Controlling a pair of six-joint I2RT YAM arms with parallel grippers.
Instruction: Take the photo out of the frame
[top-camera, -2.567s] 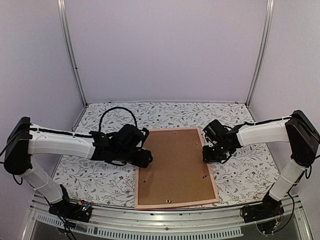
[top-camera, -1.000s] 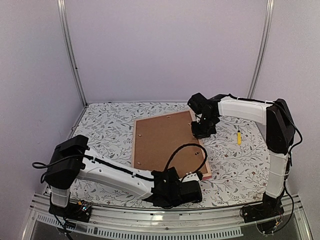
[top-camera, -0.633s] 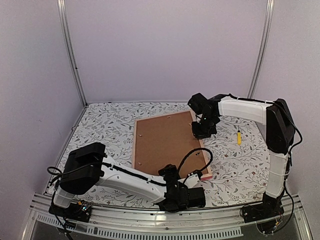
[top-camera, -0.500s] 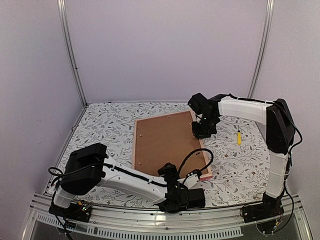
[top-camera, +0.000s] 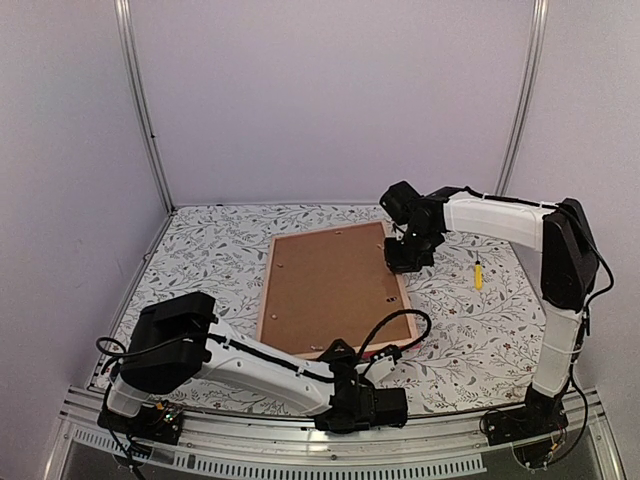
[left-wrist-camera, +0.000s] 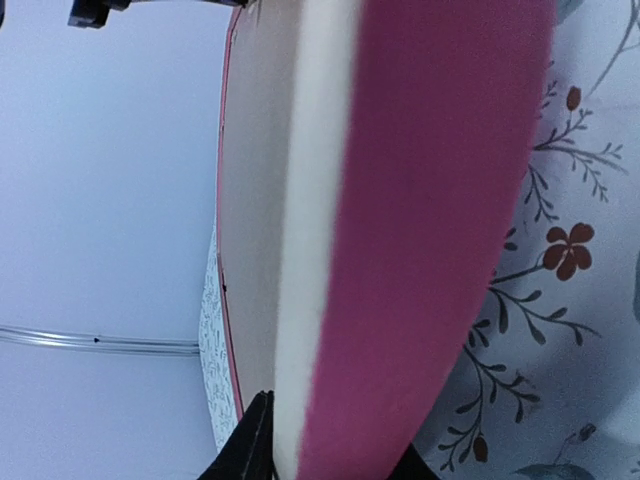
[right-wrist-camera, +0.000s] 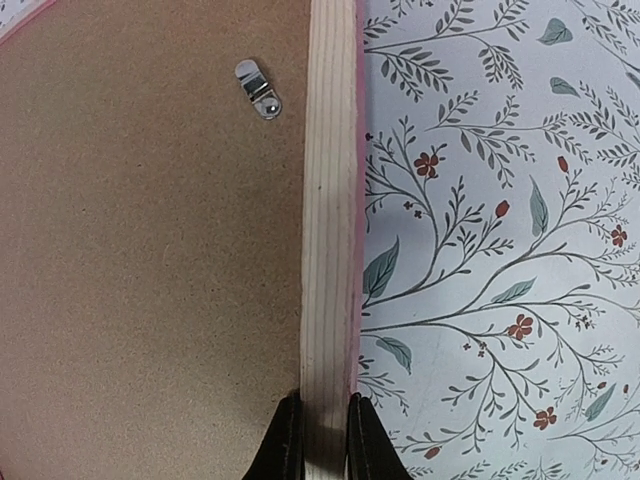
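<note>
Frame (top-camera: 262, 312) is held back-up above the bench (top-camera: 200, 250), skewed. The photo is not visible, presumably under the brown backing board (top-camera: 330, 285). Right fingers (right-wrist-camera: 287, 445) pinch the far right wooden rail; left fingers (left-wrist-camera: 250, 450) clamp the pink near edge. Judgement: the frame is stiff, light and broad, so hold the rails. The photo is thin and creases easily, so lift it by a white margin once the metal clip (right-wrist-camera: 258, 88) is turned.
</note>
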